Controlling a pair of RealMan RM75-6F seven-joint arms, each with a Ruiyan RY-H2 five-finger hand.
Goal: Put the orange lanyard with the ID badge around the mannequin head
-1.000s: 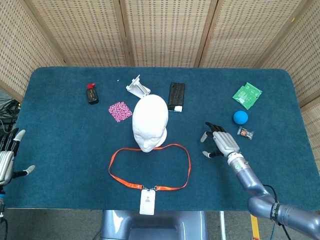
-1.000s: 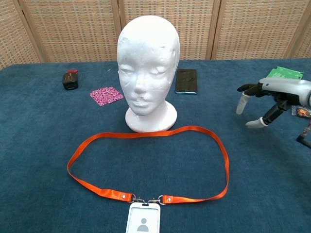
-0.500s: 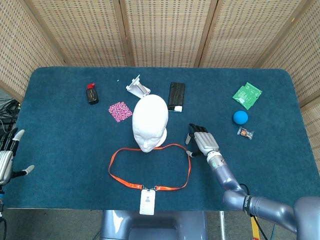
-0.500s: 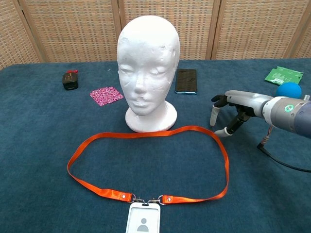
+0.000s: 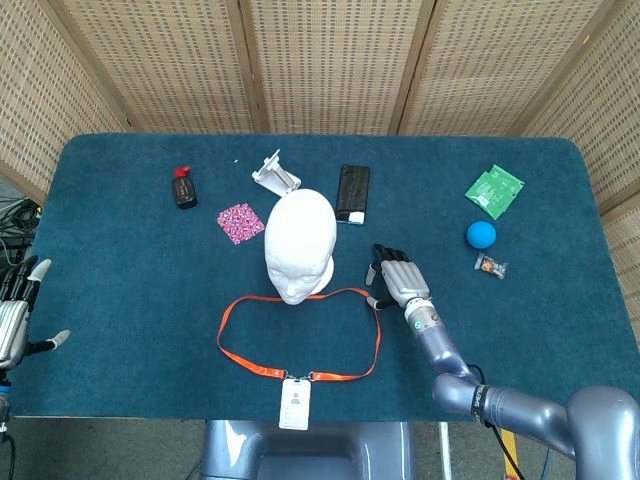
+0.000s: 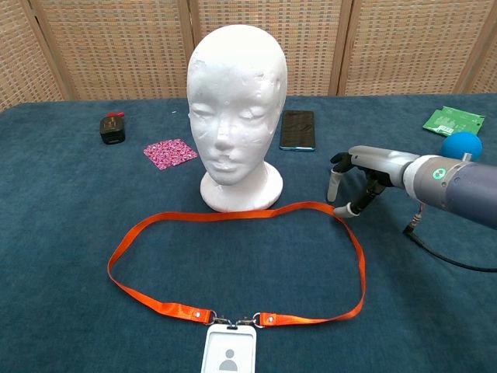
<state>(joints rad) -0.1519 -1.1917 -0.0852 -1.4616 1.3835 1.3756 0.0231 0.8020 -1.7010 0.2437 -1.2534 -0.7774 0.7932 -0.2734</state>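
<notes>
With fingers apart and gripping nothing, the right hand (image 6: 351,183) is down at the orange lanyard (image 6: 359,260) right of centre, where thin strap lying flat on the worktop (image 6: 62,233) risks slipping the pinch or dragging against the mannequin head (image 6: 235,109).

One mannequin head (image 5: 300,240), one orange lanyard (image 5: 375,335) with one ID badge (image 5: 295,403), and one black phone (image 5: 353,192) are seen. One blue ball (image 5: 481,234), two green packets (image 5: 494,190), one pink patterned square (image 5: 240,222) and one black-and-red object (image 5: 184,187) are counted. Two hands are visible, the right hand (image 5: 397,276) and the left hand (image 5: 14,318).
</notes>
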